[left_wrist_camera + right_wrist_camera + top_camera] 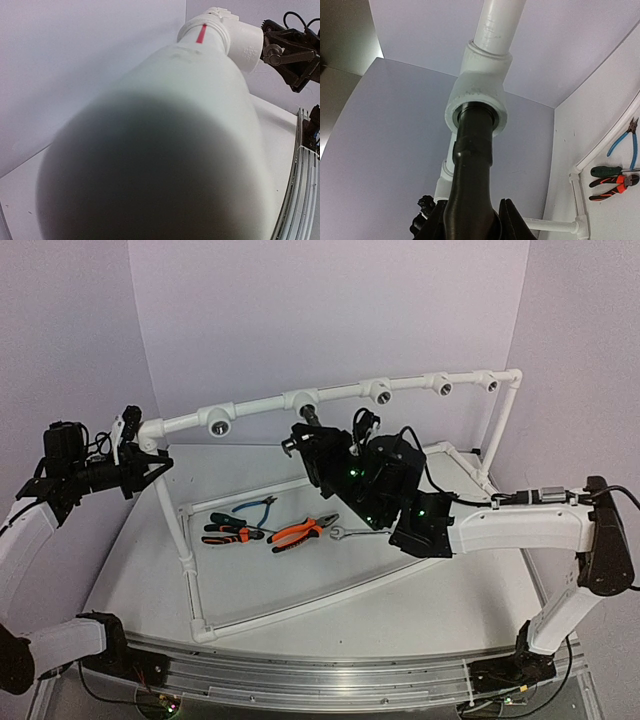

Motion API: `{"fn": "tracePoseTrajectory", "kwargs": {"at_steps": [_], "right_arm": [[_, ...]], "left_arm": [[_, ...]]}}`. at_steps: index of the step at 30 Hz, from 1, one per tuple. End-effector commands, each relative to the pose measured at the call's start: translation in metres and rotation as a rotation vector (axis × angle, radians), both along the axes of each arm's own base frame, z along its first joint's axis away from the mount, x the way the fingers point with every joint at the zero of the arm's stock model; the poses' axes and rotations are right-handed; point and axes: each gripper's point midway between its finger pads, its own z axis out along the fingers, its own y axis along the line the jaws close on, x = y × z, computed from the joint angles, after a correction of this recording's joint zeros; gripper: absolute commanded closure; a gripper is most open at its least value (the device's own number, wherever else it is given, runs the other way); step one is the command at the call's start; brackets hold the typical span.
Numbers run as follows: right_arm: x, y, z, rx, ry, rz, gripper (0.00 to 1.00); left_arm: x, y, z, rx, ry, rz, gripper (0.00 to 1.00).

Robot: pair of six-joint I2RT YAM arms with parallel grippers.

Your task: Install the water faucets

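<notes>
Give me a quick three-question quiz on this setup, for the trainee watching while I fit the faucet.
1. True or false: the faucet is lying on the table.
2. Which tool lies nearest the right arm? A. blue-handled cutters; B. silver wrench; C. orange-handled pliers.
3. Fill in: the right gripper holds the faucet in a socket of the white ____.

Key
1. False: its end sits in a tee fitting, up off the table.
2. B.
3. pipe frame.
</notes>
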Motion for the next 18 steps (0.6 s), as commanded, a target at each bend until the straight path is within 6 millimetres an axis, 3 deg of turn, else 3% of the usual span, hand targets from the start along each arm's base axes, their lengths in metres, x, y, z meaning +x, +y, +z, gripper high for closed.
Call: {"fn": "tracePoseTrajectory", "kwargs": {"at_steps": [1, 4, 8, 14, 18], "right_arm": [[0.010, -0.006, 0.007, 0.192, 0.090, 0.023, 0.52], [0.004, -0.012, 0.014, 0.175, 0.061, 0.034, 0.28], [-0.005, -0.021, 0.023, 0.152, 0.024, 0.050, 0.14], [-0.027, -0.060, 0.039, 0.069, -0.062, 0.022, 0.11], [-0.045, -0.085, 0.045, -0.211, -0.145, 0.028, 0.11]], "left_arm": [[-0.020, -0.024, -0.019, -0.016, 0.051, -0.154, 1.00], [-0.020, -0.024, -0.019, -0.017, 0.051, -0.155, 1.00], [-0.020, -0.024, -0.020, -0.018, 0.055, -0.157, 1.00], [-0.018, -0.025, -0.020, -0.020, 0.054, -0.159, 1.00], [-0.017, -0.025, -0.020, -0.020, 0.054, -0.161, 1.00]]}}
